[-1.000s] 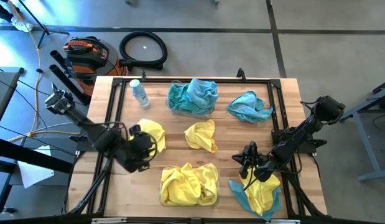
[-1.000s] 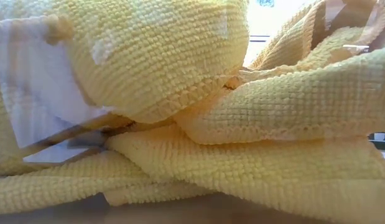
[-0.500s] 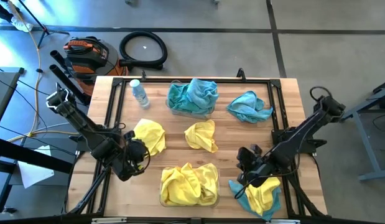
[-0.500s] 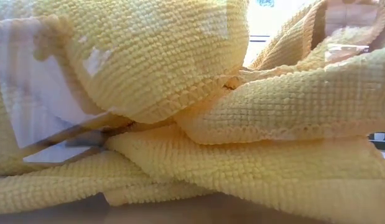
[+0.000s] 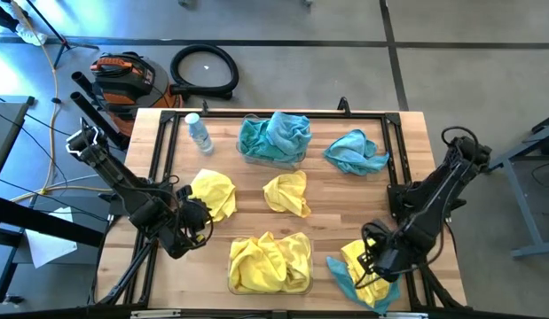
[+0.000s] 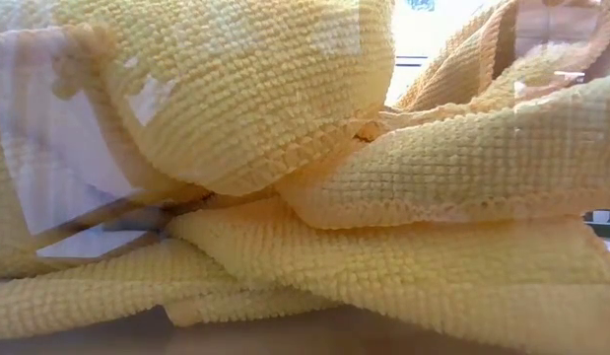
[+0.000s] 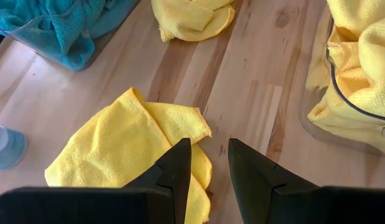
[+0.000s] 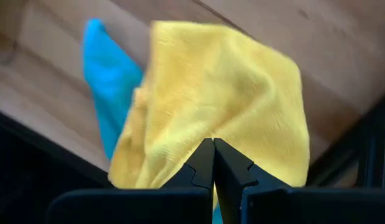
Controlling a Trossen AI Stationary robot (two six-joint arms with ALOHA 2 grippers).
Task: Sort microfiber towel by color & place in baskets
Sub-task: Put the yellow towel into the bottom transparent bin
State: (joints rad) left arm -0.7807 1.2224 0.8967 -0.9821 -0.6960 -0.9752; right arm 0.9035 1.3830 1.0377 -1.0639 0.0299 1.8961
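Observation:
My left gripper [image 5: 192, 221] [image 7: 209, 149] is open, low over the table beside a loose yellow towel [image 5: 212, 193] [image 7: 127, 146] that lies flat on the wood. My right gripper [image 5: 373, 261] [image 8: 213, 143] is shut and empty above a yellow towel [image 5: 372, 276] [image 8: 223, 87] at the near right corner. That towel lies on a teal towel [image 5: 338, 276] [image 8: 108, 81]. A clear basket [image 5: 272, 158] holds teal towels. Another basket [image 5: 231, 282] [image 7: 316, 127] holds yellow towels [image 6: 383, 197]. A yellow towel [image 5: 287, 193] and a teal towel [image 5: 356, 152] lie loose. My right gripper points down at the yellow towel from above. Its shut fingertips [image 8: 204, 152] are above the towel's middle, and creases run toward them. The tips hold nothing. The towel lies on the teal towel and table.
A small water bottle [image 5: 199, 133] [image 7: 5, 148] stands at the far left. Black frame rails [image 5: 400, 159] run along the table's sides. Bare wood [image 5: 345, 208] lies between the baskets and the right arm. Beyond the far edge, a hose coil and a tool lie on the floor.
My right gripper has moved toward the table's near right corner, from the yellow towel's far left edge to over its middle. My left gripper has drawn back toward the near left edge, away from the loose yellow towel, which now lies uncovered.

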